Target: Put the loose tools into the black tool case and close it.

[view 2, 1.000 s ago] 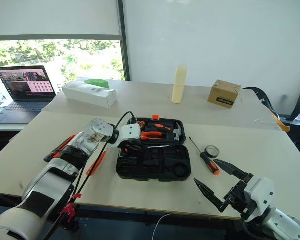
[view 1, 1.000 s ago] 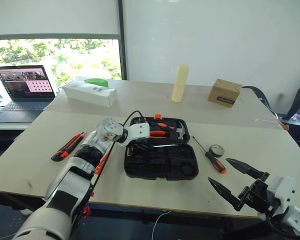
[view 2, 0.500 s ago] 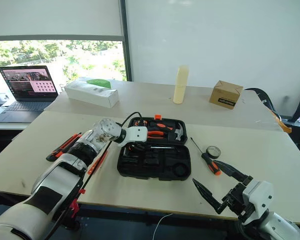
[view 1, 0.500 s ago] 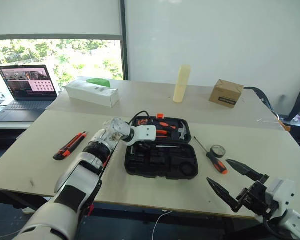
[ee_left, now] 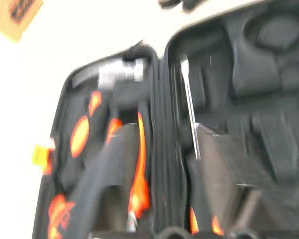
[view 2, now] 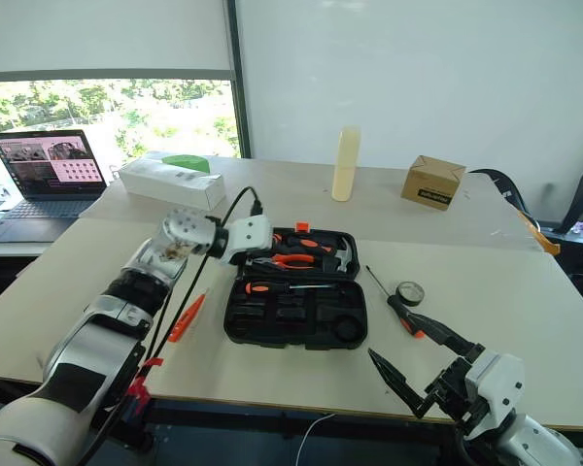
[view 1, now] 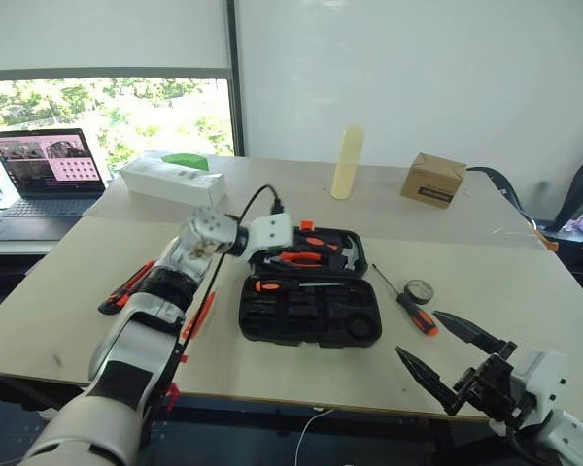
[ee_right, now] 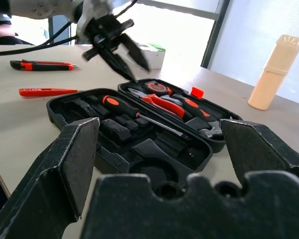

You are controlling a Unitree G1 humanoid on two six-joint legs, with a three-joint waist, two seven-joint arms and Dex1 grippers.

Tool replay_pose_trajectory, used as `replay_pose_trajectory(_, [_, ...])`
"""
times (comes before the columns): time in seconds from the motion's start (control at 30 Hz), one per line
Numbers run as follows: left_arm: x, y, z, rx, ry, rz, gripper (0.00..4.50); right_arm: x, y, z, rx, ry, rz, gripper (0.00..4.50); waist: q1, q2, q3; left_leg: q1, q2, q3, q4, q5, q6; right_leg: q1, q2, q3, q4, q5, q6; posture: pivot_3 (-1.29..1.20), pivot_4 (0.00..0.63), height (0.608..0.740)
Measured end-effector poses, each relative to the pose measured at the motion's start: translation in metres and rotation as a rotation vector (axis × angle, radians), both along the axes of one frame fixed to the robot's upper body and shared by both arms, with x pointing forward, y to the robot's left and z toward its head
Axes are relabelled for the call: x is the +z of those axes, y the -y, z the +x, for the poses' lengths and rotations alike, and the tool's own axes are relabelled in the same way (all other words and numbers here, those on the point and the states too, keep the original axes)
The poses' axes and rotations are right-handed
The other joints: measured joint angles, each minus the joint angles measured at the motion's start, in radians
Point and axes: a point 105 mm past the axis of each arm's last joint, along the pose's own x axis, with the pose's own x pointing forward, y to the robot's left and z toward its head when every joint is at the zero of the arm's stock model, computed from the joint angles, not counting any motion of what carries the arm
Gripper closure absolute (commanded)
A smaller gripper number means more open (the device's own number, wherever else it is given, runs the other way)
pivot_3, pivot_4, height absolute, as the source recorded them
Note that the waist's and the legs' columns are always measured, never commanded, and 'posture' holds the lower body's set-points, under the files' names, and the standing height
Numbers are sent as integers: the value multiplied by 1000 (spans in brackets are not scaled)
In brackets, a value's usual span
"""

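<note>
right wrist view: screwdriver [ee_right: 120, 107] in open black tool case [ee_right: 89, 142] (jaws apart).

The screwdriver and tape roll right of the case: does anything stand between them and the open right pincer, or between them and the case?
Nothing visible does. The screwdriver and tape roll lie on bare table between the black tool case and the open right pincer, with no object in either gap.

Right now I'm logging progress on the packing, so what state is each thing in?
black tool case: open, lid flat.
screwdriver in case: seated in a recess.
second screwdriver: loose on table.
tape roll: loose.
utility knife: loose.
slim orange tool: loose.
laptop: open, screen lit.
right gripper: open, empty.
</note>
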Motion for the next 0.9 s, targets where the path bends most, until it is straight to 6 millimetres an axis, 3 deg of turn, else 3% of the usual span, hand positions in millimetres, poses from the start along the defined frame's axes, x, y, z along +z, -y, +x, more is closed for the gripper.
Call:
replay_pose_trajectory(0.03, [-9, -3, 0, 19, -26, -4, 4328, 0, 0, 1, -2, 2, -1, 0, 2, 0, 0, -1, 0, 0, 1, 0, 0, 0, 0, 0, 0, 0, 0, 0, 150, 740])
replay_pose_trajectory(0.07, [-16, -5, 1, 38, -48, -7, 4420, 1, 0, 1, -3, 6, -5, 0, 4, 0, 0, -3, -1, 0, 1, 0, 0, 0, 0, 0, 0, 0, 0, 0, 150, 740])
replay_pose_trajectory(0.53, [-30, 9, 2, 89, -122, -62, 4420, 1, 0, 3, -4, -3, -5, 0, 14, 0, 0, -4, -7, -10, 2, 0, 1, 3, -2, 0, -1, -1, 3, 0, 150, 740])
replay_pose_trajectory(0.77, [-35, 16, 5, 96, -65, 37, 4420, 0, -1, 4, -8, -8, -2, 0, 16, 3, -3, -3, -9, -15, 2, 0, 1, 8, -2, 0, -2, -1, 4, 0, 150, 740])
replay_pose_trajectory(0.9, [-42, 20, 4, 94, -55, 116, 4420, 0, -1, 5, -19, -8, 9, 0, 15, 5, -5, 9, -9, -18, 1, -2, 3, 20, -2, 0, -3, -3, 5, 0, 150, 740])
